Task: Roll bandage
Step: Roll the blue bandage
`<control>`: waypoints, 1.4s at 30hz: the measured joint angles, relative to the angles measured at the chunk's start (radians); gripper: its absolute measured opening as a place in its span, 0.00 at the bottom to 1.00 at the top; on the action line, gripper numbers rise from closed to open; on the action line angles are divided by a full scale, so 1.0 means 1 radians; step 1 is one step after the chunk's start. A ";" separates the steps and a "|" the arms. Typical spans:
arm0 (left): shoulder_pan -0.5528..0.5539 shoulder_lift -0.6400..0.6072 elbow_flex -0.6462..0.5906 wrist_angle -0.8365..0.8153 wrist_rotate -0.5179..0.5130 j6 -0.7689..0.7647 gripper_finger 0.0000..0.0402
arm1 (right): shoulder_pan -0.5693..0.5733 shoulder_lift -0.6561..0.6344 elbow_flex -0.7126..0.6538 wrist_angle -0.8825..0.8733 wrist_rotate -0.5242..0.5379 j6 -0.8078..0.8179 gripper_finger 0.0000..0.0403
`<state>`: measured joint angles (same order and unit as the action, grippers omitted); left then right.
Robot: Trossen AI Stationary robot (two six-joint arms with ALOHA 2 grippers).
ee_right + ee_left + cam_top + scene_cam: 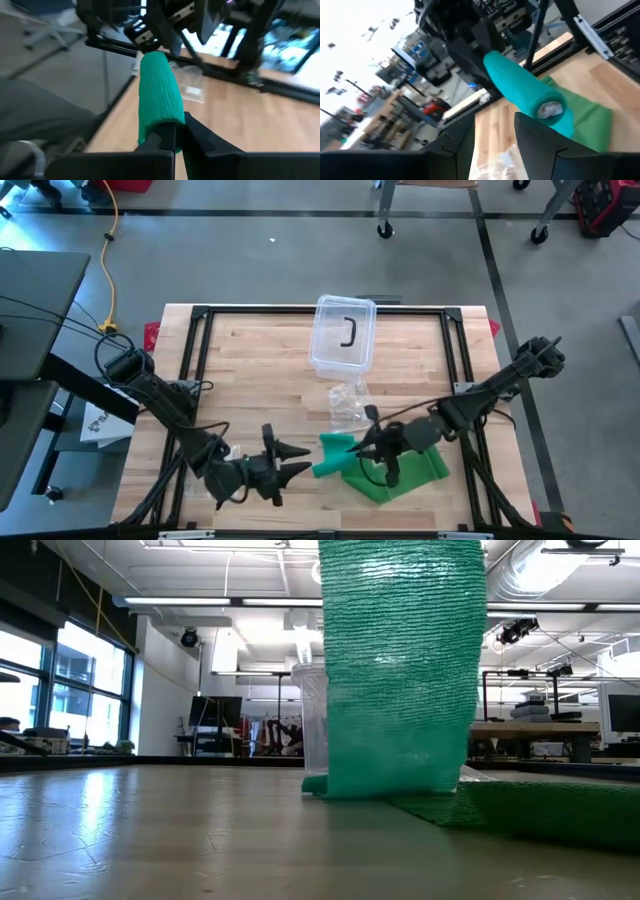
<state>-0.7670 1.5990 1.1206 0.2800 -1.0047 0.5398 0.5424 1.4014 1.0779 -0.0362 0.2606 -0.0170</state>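
Overhead, the green bandage (pixel 385 470) lies near the front edge of the wooden table (pixel 250 360), right of centre. Part of it is wound into a roll (pixel 333 456) pointing toward the left arm, and the loose remainder hangs down from it to the table, only its far part lying on the boards. The right gripper (pixel 372 447) sits at the roll's inner end, its fingers pressed together on it. The left gripper (pixel 300 461) lies just beside the roll's free end; its fingers stand spread, and from above I cannot tell whether they touch the fabric. A clear plastic container (pixel 343 332) rests farther back at the table's middle, with a crumpled clear wrapper (pixel 350 402) between it and the bandage.

From table height, a tall band of green bandage (pixel 400 670) fills the middle, its lower edge on the table, with more fabric flat to the right. The clear container (pixel 312 720) shows behind it.

Past the left wrist, the roll (pixel 522 92) shows its free end just beyond one dark finger (pixel 540 140); both fingers stand apart with the roll's end near the gap.

Past the right wrist, the fingers (pixel 192 131) pinch the near end of the roll (pixel 159 92), which lies away toward the left arm.
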 joint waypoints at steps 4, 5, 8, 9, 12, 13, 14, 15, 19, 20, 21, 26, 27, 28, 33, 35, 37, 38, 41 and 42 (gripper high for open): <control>-0.014 0.000 0.000 0.013 0.019 0.093 0.34 | -0.034 0.000 0.000 0.003 -0.079 0.040 0.00; -0.014 0.000 0.000 0.012 0.032 0.100 0.34 | -0.039 0.000 0.000 0.002 -0.082 0.040 0.00; -0.014 0.000 0.000 0.013 0.061 0.096 0.34 | -0.052 0.000 0.000 0.003 -0.084 0.046 0.00; -0.014 0.000 0.000 0.013 0.075 0.097 0.34 | -0.055 -0.001 0.000 0.003 -0.085 0.059 0.00; -0.019 0.000 0.000 0.025 0.090 0.119 0.34 | -0.074 -0.003 0.000 0.003 -0.140 0.121 0.00; -0.021 0.000 0.000 0.034 0.088 0.130 0.34 | -0.080 -0.003 0.000 0.003 -0.165 0.147 0.00; -0.023 0.000 0.000 0.036 0.088 0.137 0.35 | -0.086 -0.003 0.000 0.003 -0.188 0.169 0.00; -0.026 0.000 0.000 0.035 0.088 0.142 0.36 | -0.092 -0.003 0.000 0.003 -0.208 0.187 0.00; -0.028 0.000 0.000 0.033 0.081 0.151 0.41 | -0.113 -0.003 0.000 0.003 -0.249 0.227 0.00; -0.031 0.000 0.000 0.032 0.077 0.161 0.43 | -0.120 -0.003 0.000 0.003 -0.267 0.246 0.00; -0.034 0.000 0.000 0.030 0.069 0.177 0.44 | -0.128 -0.003 0.000 0.003 -0.290 0.267 0.00; -0.038 0.002 0.000 0.033 0.030 0.224 0.48 | -0.176 -0.003 0.000 0.004 -0.403 0.381 0.00; -0.032 0.009 0.000 0.038 0.029 0.225 0.48 | -0.186 -0.003 0.000 0.004 -0.410 0.405 0.00; -0.028 0.017 0.000 0.038 0.030 0.226 0.48 | -0.196 -0.003 0.000 0.004 -0.419 0.428 0.00; -0.010 0.088 0.000 0.155 0.026 0.296 0.48 | -0.239 -0.003 0.000 0.002 -0.447 0.503 0.00; -0.010 0.117 0.007 0.218 0.010 0.359 0.48 | -0.249 -0.002 0.000 0.002 -0.449 0.516 0.00; -0.010 0.140 0.029 0.240 -0.043 0.405 0.48 | -0.258 -0.002 0.000 -0.002 -0.456 0.518 0.00; -0.012 0.145 0.043 0.239 -0.082 0.420 0.48 | -0.262 -0.002 0.000 -0.005 -0.463 0.518 0.00; -0.019 0.154 0.074 0.241 -0.167 0.475 0.48 | -0.263 -0.002 0.000 -0.005 -0.472 0.513 0.00; -0.019 0.154 0.077 0.231 -0.173 0.501 0.48 | -0.263 -0.002 0.000 -0.002 -0.471 0.510 0.00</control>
<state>-0.7864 1.7531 1.1976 0.5108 -1.1778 1.0408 0.2794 1.3994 1.0779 -0.0386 -0.2108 0.4927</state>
